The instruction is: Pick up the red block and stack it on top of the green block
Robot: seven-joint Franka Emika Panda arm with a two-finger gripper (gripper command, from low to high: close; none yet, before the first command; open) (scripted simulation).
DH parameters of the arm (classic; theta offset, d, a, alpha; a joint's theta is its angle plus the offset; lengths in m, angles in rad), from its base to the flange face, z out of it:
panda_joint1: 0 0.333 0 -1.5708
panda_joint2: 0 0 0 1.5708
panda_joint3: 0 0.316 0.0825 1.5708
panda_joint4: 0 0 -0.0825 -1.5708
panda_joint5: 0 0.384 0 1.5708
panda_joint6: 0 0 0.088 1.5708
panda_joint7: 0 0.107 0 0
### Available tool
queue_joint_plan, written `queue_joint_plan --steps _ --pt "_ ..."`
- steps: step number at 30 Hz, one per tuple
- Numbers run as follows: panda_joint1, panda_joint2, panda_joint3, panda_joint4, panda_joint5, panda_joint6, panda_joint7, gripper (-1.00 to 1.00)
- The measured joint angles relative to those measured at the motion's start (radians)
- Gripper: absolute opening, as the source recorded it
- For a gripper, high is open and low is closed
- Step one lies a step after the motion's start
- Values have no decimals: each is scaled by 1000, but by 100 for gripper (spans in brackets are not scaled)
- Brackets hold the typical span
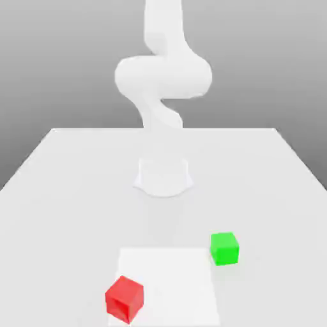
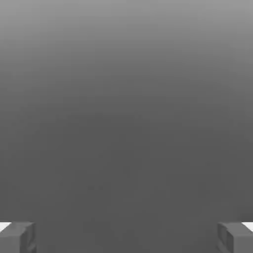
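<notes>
Two small cubes sit on a pale, smooth desk (image 1: 76, 185), both with flat matte faces and crisp edges, and both the same size. The red block (image 1: 124, 299) is turned so that one corner points toward the exterior view, resting at the edge of a lighter square patch (image 1: 167, 281) marked on the desk surface. The green block (image 1: 225, 248) sits squarer to the exterior view, at that patch's opposite, farther corner; taking the green block as the marker, the red block lies toward the exterior view's left of it and nearer the viewer, well apart from it.

Beyond the green block rises the arm (image 1: 163, 76), a glossy white thing of rounded, bulging segments, standing on a round white base (image 1: 163, 176) set on the desk.

From the hand view, the end effector (image 2: 126, 238) shows two blocky grey fingertips (image 2: 18, 237) standing wide apart with nothing between them. Past them there is plain grey backdrop, so the red block's place relative to the end effector cannot be told.
</notes>
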State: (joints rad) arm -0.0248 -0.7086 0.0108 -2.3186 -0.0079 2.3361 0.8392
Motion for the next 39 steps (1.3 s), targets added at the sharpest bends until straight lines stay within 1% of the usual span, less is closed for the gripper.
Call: queue_joint_plan --steps 7,15,20,24,29,30,36,39 --pt "-64 260 23 -53 -24 103 113 0" --pt "-111 551 22 -112 -47 217 235 0" --pt "-137 731 13 -149 -38 290 296 0" --pt "-144 875 9 -177 -9 350 327 0" --pt "-142 1055 4 -160 -7 490 337 0" --pt "-142 1078 3 -156 -9 508 337 -100" --pt "-142 1089 3 -155 -11 519 340 -100" --pt "-145 1022 6 -165 -7 462 337 -100"
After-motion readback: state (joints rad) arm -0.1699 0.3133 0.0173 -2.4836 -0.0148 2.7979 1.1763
